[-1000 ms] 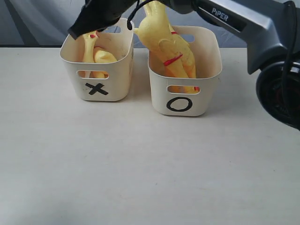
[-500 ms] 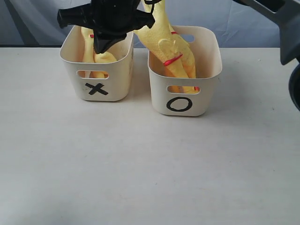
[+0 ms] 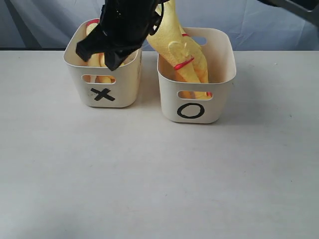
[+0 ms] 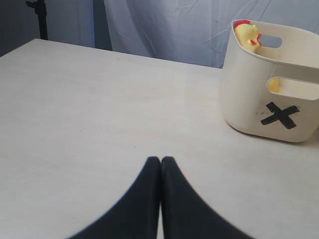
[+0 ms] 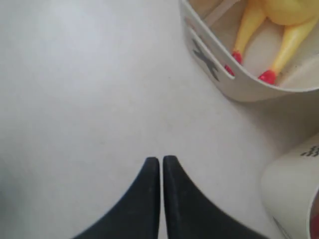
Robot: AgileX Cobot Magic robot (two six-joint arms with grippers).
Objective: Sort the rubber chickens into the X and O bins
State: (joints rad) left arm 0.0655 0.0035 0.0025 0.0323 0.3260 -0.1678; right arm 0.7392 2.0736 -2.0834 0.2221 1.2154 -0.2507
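The pale worktop [image 3: 159,174] fills most of the exterior view, and both bins stand at its far side, just beside each other but not touching. The black right arm [image 3: 127,20] comes down from the top of that view and hangs over the X bin [image 3: 119,87], hiding much of the bin's opening. The O bin [image 3: 219,74] stands on the right of the X bin, with its black mark facing the camera.

A big chicken [image 3: 174,47] stands upside down in the O bin. It leans over the rim towards the X bin, its legs run up out of the frame, and a red band crosses its body. A second yellow body seems to lie behind it with a band of its own, though the two are hard to separate. The small chicken [image 5: 281,10] lies inside the X bin with its two red feet against the wall. In the left wrist view its red-combed head peeks over the rim.

The right tool [image 5: 160,164] has its two black fingers pressed together with nothing between them. It is above bare worktop, just beside the X bin. The left tool [image 4: 160,163] is likewise pinched together and empty. It is low over the worktop, well apart from the X bin.
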